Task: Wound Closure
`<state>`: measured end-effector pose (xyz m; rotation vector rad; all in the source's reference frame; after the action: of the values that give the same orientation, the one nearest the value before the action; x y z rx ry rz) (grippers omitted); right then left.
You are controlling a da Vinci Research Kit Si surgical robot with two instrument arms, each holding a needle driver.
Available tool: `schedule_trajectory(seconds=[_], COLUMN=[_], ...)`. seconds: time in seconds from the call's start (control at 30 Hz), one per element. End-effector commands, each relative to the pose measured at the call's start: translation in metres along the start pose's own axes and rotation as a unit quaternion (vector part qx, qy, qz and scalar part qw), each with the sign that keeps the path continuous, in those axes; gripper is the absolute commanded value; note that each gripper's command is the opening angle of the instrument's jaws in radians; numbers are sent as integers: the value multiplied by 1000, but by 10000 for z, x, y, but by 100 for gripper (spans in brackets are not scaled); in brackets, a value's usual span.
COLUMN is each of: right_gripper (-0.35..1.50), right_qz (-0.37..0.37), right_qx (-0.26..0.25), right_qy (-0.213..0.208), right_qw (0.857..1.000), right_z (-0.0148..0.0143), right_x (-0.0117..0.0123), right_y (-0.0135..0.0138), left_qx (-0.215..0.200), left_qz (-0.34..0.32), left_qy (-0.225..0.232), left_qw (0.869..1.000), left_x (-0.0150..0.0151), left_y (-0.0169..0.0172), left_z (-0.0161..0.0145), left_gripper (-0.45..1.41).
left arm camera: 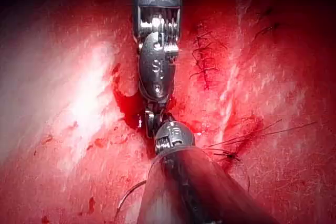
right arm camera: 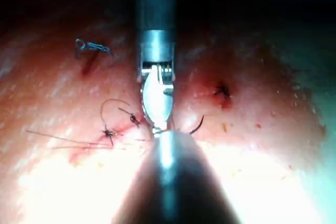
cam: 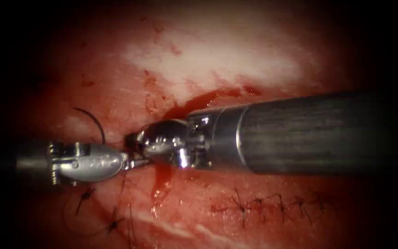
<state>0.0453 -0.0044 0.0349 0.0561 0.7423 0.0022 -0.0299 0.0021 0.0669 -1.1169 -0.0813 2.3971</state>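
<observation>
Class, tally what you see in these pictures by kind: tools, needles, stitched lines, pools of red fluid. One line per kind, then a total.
Tools: 2 (left tool, right tool)
Needles: 1 (needle)
Stitched lines: 1 (stitched line)
Pools of red fluid: 1 (fluid)
Total: 5

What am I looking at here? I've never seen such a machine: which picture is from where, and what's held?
Two thin robot arms practise stitching a cut in pork belly. The wide picture looks down from above; the other two ride on each arm. The left tool and right tool meet tip to tip over the tissue, beside a run of red fluid. The dark curved needle arcs up above the left tool; whether either tool grips it is hidden. Finished stitches lie to the right.
</observation>
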Motion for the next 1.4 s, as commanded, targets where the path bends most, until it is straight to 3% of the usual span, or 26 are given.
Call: schedule_trajectory(seconds=[0.03, 0.1, 0.27, 0.57, 0.87, 1.4], right_gripper=[-35, -35, -35, -35, -35, -35], right_qz=[8, 33, 57, 61, 67, 60], right_qx=[-9, -40, -55, -57, -56, -50], right_qy=[6, 23, 35, 34, 38, 48], right_qw=[1000, 998, 996, 996, 995, 996], right_z=[-8, -42, -68, -71, -76, -65], right_x=[-5, -12, -25, -29, -41, -45], right_y=[-3, -1, -5, -8, -20, -46], left_qx=[1, 2, 4, 12, 29, 54], left_qz=[0, 2, 4, -2, -16, -16], left_qy=[-1, -4, -7, -14, -17, -21], left_qw=[1000, 1000, 1000, 1000, 999, 998], left_x=[-5, -9, -14, -6, 35, 35], left_y=[3, 2, -3, -42, -121, -221], left_z=[5, 7, 8, 5, 4, 67], left_gripper=[-45, -45, -45, -45, -45, -45])
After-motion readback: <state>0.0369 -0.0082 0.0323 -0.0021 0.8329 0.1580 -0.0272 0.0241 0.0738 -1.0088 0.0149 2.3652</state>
